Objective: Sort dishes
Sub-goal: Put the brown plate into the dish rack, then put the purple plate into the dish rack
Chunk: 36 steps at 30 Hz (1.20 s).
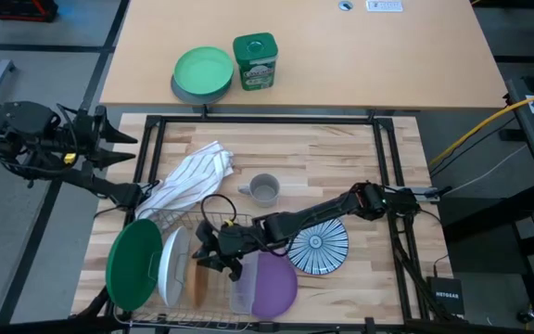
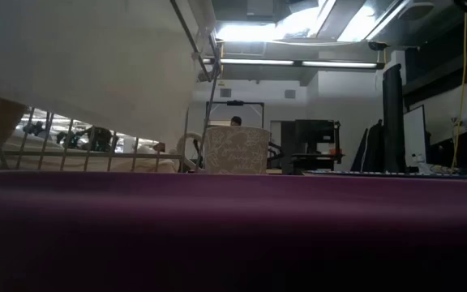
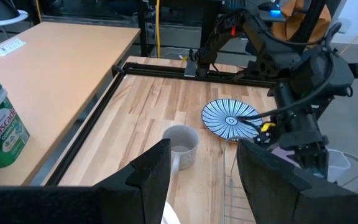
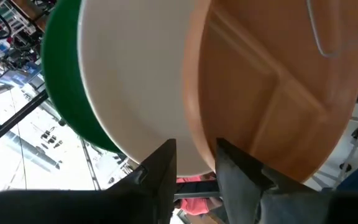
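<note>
A wire dish rack (image 1: pixel 170 301) at the near left holds three plates on edge: a dark green one (image 1: pixel 133 264), a white one (image 1: pixel 172 266) and a brown one (image 1: pixel 197 278). My right gripper (image 1: pixel 209 264) reaches in from the right and is part open at the brown plate (image 4: pixel 272 81), with the white plate (image 4: pixel 135 81) and green plate (image 4: pixel 61 74) behind it. A purple plate (image 1: pixel 276 286) and a blue-and-white striped plate (image 1: pixel 320 246) lie flat on the table. My left gripper (image 3: pixel 204 180) waits open, raised beyond the table's left edge. My right gripper has its two fingers apart at the brown plate's rim (image 4: pixel 199 134). The fingers come from the table's right, slanting a little downward. The plate stands on edge beside the white plate in the rack; the view hides whether its lower edge rests on the wires.
A grey mug (image 1: pixel 264 190) stands mid-table, and a striped cloth (image 1: pixel 193 176) lies left of it. A clear tub (image 1: pixel 242 283) sits by the purple plate. On the far table are a light green plate on a grey bowl (image 1: pixel 202 72) and a green box (image 1: pixel 254 60).
</note>
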Tool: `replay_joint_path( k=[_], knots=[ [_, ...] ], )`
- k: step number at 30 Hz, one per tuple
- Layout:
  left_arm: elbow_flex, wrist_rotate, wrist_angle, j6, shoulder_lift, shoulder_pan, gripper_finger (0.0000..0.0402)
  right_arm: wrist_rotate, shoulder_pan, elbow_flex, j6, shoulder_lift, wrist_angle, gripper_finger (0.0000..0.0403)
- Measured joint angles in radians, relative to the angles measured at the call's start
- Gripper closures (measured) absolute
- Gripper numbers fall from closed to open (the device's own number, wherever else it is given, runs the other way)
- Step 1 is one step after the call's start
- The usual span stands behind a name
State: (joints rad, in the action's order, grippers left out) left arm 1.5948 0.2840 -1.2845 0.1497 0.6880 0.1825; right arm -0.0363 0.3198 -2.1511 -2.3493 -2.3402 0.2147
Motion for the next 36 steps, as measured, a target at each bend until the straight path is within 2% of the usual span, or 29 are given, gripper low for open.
replay_joint_path(
  k=[13, 22, 29, 36],
  knots=[
    [0.000, 0.000, -0.070, 0.006, 0.000, 0.000, 0.0229, 0.007, -0.010, -0.002, 0.028, 0.000, 0.045, 0.0292],
    [0.000, 0.000, -0.069, 0.002, 0.000, 0.000, 0.0229, 0.003, -0.035, -0.002, 0.115, 0.060, 0.215, 0.0292],
    [0.000, 0.000, -0.070, 0.009, -0.001, 0.000, 0.0229, -0.015, -0.041, -0.002, 0.283, 0.124, 0.297, 0.0292],
    [0.000, 0.000, -0.070, 0.009, -0.001, 0.000, 0.0229, -0.024, -0.031, -0.002, 0.656, 0.215, 0.441, 0.0292]
  ],
)
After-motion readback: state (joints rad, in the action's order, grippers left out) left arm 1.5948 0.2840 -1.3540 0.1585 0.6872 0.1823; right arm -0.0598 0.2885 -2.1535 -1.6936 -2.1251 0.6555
